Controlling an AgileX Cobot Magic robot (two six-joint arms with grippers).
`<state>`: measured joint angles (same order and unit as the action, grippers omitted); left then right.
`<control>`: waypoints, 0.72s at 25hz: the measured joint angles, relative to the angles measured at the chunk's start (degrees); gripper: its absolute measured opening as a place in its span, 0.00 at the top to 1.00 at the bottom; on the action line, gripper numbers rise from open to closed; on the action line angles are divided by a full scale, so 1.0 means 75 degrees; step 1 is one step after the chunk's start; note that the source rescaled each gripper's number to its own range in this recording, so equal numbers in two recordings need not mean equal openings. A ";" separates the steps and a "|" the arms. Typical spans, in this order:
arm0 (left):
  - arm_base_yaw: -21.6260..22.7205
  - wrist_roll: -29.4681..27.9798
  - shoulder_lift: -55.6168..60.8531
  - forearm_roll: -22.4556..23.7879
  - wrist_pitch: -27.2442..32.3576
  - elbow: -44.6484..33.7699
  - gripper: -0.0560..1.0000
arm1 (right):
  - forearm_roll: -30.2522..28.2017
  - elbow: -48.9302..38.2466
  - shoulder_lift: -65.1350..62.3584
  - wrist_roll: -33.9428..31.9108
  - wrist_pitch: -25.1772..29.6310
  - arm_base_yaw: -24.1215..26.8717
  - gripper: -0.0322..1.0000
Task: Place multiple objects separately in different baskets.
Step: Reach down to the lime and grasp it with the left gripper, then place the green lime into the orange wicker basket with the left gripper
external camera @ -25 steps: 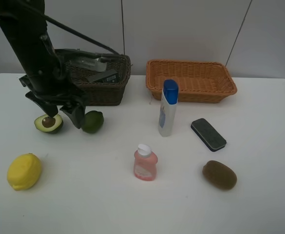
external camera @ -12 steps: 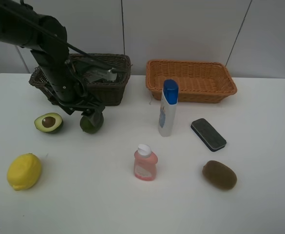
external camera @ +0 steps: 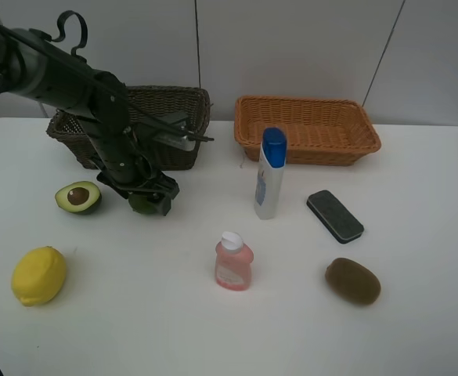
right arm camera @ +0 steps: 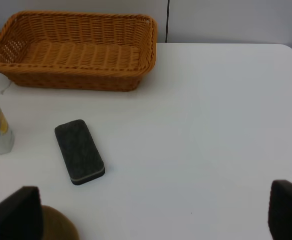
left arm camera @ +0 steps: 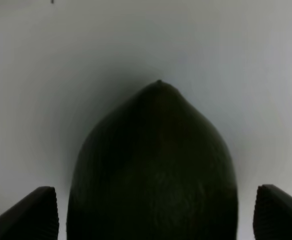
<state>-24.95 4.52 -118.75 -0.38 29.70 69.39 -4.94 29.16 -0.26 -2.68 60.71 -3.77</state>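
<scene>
while left hand [external camera: 145,200] gapes astride smooth pointed lime [left arm camera: 153,165], right hand [right arm camera: 151,212] spread wide, empty.

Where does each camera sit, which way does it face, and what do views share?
Exterior high: mounted high, looking down over the table; shows the left arm bent to the lime.
Left wrist: on the left arm, looking between the open left fingers at the lime.
Right wrist: on the right arm, looking past the open right fingers to the eraser and orange basket.
Shared: lime in exterior and left wrist; eraser and orange basket in exterior and right wrist.
</scene>
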 joint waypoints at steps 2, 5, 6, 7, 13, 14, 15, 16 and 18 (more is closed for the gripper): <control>0.0000 0.0000 -0.0077 0.0000 -0.0024 0.0000 0.07 | 0.0000 0.0000 0.0000 0.0000 0.0000 0.0000 0.00; 0.0000 -0.0007 -0.0123 0.0050 -0.0027 0.0000 0.42 | 0.0000 0.0000 0.0000 0.0000 0.0000 0.0000 0.00; 0.0000 -0.0013 -0.0123 0.0050 -0.0027 0.0000 0.48 | 0.0000 0.0000 0.0000 0.0000 0.0000 0.0000 0.00; 0.0000 -0.0013 -0.0123 0.0050 -0.0018 0.0000 0.48 | 0.0000 0.0000 0.0000 0.0000 0.0000 0.0000 0.00; -0.0028 -0.0100 0.0335 -0.0001 0.0883 0.0214 0.48 | 0.0000 0.0000 0.0000 0.0000 0.0000 0.0000 0.00; -0.0060 -0.0110 0.0489 -0.0001 0.1143 0.0343 0.48 | 0.0000 0.0000 0.0000 0.0000 0.0000 0.0000 0.00; -0.0125 -0.0110 0.0694 -0.0001 0.1447 0.0501 0.48 | 0.0000 0.0000 0.0000 0.0000 0.0000 0.0000 0.00; -0.0225 -0.0117 0.0885 -0.0001 0.1650 0.0728 0.48 | 0.0000 0.0000 0.0000 0.0000 0.0000 0.0000 0.00; -0.0421 -0.0127 0.1152 -0.0011 0.1860 0.1285 0.48 | 0.0000 0.0000 0.0000 0.0000 0.0000 0.0000 0.00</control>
<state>-28.11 3.57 -110.11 -0.46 43.65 79.02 -4.94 29.16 -0.26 -2.68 60.71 -3.77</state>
